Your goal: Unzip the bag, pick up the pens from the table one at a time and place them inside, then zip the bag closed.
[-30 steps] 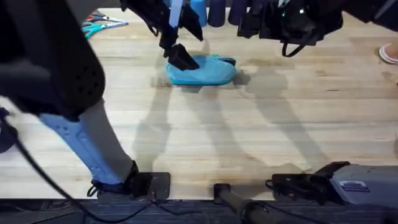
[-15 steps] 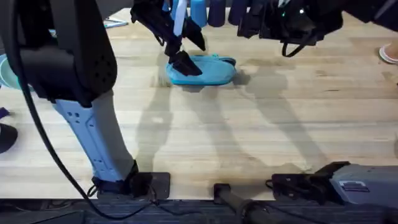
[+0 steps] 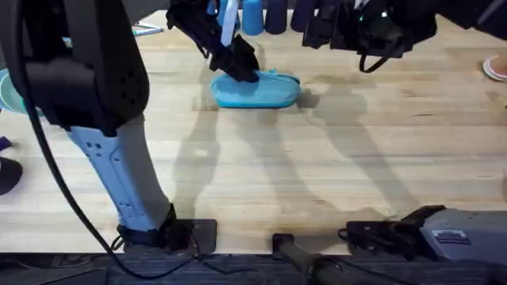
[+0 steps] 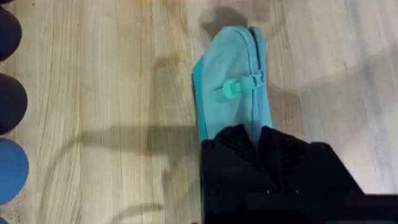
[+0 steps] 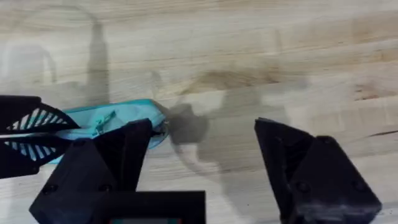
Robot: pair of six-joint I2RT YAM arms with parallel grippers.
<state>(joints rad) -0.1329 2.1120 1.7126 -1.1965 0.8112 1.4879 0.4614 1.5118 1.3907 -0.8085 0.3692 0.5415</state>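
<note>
The light-blue bag (image 3: 265,91) lies on the table (image 3: 261,174) at the far middle. My left gripper (image 3: 242,67) sits on the bag's middle. In the left wrist view its black fingers (image 4: 239,142) are pressed together on the bag (image 4: 230,74) along the zipper line, just short of the teal pull (image 4: 231,90). My right gripper (image 3: 317,32) hovers to the right of the bag, above the table. Its fingers (image 5: 134,140) stand wide apart and hold nothing, with the bag's right end (image 5: 124,115) beside them. The pens are out of view.
Blue cylinders (image 3: 253,16) stand right behind the bag, also seen in the left wrist view as blue cylinders (image 4: 9,168). Scissors (image 3: 146,30) lie at the far left. A pink object (image 3: 497,67) sits at the right edge. Bare wood stretches in front of the bag.
The left arm came down a little and its gripper closed on the bag's middle. The bag and the right arm stayed put.
</note>
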